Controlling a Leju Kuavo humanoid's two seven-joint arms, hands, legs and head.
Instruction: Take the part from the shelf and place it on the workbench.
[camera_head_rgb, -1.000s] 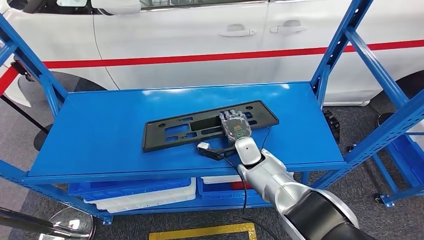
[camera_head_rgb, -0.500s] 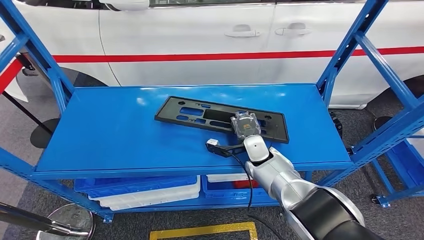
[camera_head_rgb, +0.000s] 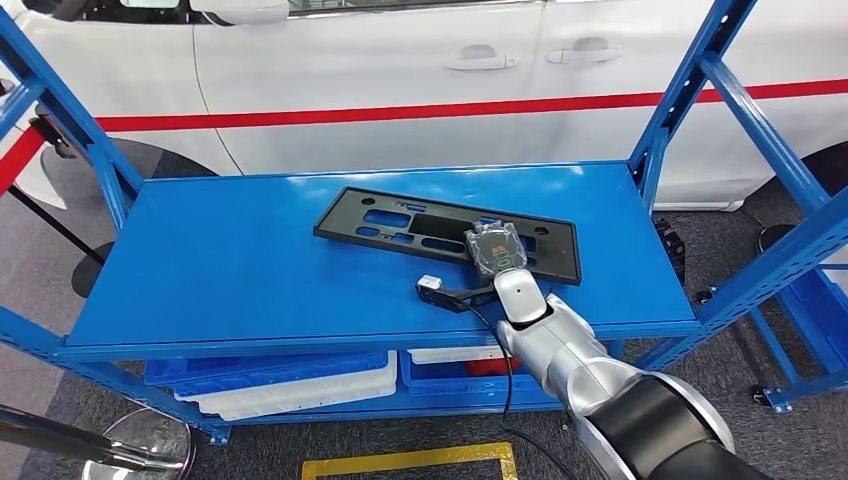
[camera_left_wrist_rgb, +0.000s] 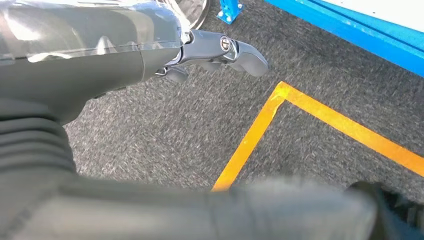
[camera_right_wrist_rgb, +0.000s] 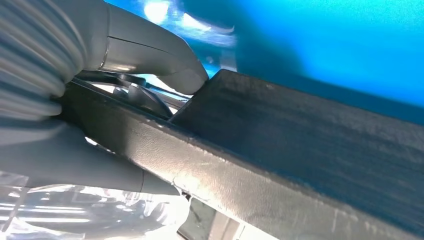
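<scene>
Right hand (camera_head_rgb: 493, 250) gripping black part (camera_head_rgb: 440, 228) at near long edge, thumb (camera_right_wrist_rgb: 150, 50) under rim, fingers over (right wrist view). Part lying on blue shelf (camera_head_rgb: 250, 270), hand at its 5 o'clock end, far end pointing toward 10 o'clock. Left hand (camera_left_wrist_rgb: 215, 52) hanging over floor, holding nothing, fingers loosely apart.

Lifting step, judging: grip sitting off-centre, so long part likely drooping at free end (slow rise advised). Keeping part level, clearing shelf uprights (camera_head_rgb: 680, 95) before turning toward worktop.

Black part (camera_head_rgb: 420, 225), blue shelf (camera_head_rgb: 220, 260), white car (camera_head_rgb: 400, 60) with red stripe (camera_head_rgb: 350, 116)
</scene>
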